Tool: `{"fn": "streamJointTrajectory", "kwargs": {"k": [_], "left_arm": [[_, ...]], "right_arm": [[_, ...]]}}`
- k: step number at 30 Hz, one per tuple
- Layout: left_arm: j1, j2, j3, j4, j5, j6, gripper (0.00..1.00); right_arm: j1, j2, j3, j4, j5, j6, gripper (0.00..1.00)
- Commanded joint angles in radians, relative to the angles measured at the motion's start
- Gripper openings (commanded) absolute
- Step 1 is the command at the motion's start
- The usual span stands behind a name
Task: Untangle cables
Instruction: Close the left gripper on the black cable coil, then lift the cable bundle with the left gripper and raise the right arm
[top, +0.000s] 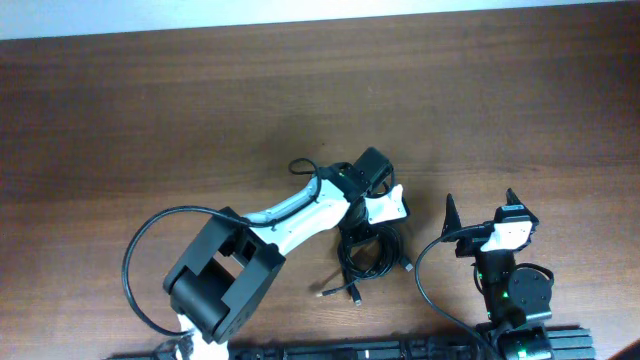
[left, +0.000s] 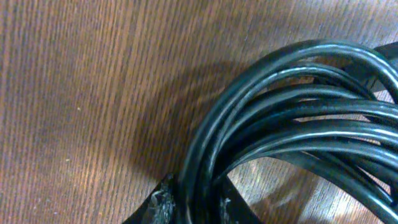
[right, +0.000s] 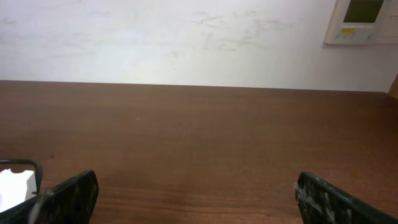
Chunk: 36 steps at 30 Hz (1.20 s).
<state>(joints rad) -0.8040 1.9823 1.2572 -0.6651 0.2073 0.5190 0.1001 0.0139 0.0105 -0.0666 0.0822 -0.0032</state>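
cables (top: 366, 255): one bundle of thin black cords, coiled loop on loop, lying on the worktop (top: 150, 110) near its robot-side edge, right of the middle; a few plug ends (top: 330, 292) poking out on the coil's near side.
left gripper (top: 377, 213): down over the far rim of the coil; seen close from the wrist, drawn in narrow, fingertips (left: 158, 204) flanking several glossy strands that pack the gap between them; judged a real pinch on the cables, not a mere touch.
right gripper (top: 482, 208): spread wide, nothing between the jaws; off to the right of the coil and apart from it, nearer the worktop's right edge; only bare wood and a pale wall ahead in its own view.
done: reach to the bundle and a first pinch on it, by the look of things.
not done: all of the separating; no cord drawn free, no cord laid out alone, loops all stacked in one ring.
left to do: lift or drag the pinched strands, bring in the idle arm to pin or pull the rest, tease the cords apart one by one.
progress: very early, barely begun.
risk: several strands pinched together, so likely to haul the whole coil along instead of freeing a single cord.
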Motion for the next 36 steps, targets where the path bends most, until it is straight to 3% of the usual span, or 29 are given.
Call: {"fn": "streamJointTrajectory", "kwargs": {"k": [1,12,26,32,36], "left_arm": [[0.002,0.051,0.005,0.002,-0.148,-0.062,0.0],[0.002,-0.119,0.117,0.011,-0.679,-0.245,0.0],[0.002,-0.4,0.117,0.113,-0.694,-0.354,0.0],[0.04,-0.473,0.117,0.13,-0.684,-0.558,0.0],[0.103,-0.507,0.117,0.131,-0.578,-0.676,0.0]], "right_arm": [[0.004,-0.006,-0.005,-0.006,0.02,0.001,0.99],[0.004,-0.006,-0.005,-0.006,0.02,0.001,0.99],[0.004,-0.006,-0.005,-0.001,0.035,0.001,0.99],[0.004,-0.006,-0.005,0.066,-0.008,0.002,0.99],[0.004,-0.006,-0.003,0.175,-0.062,0.037,0.99]]}}
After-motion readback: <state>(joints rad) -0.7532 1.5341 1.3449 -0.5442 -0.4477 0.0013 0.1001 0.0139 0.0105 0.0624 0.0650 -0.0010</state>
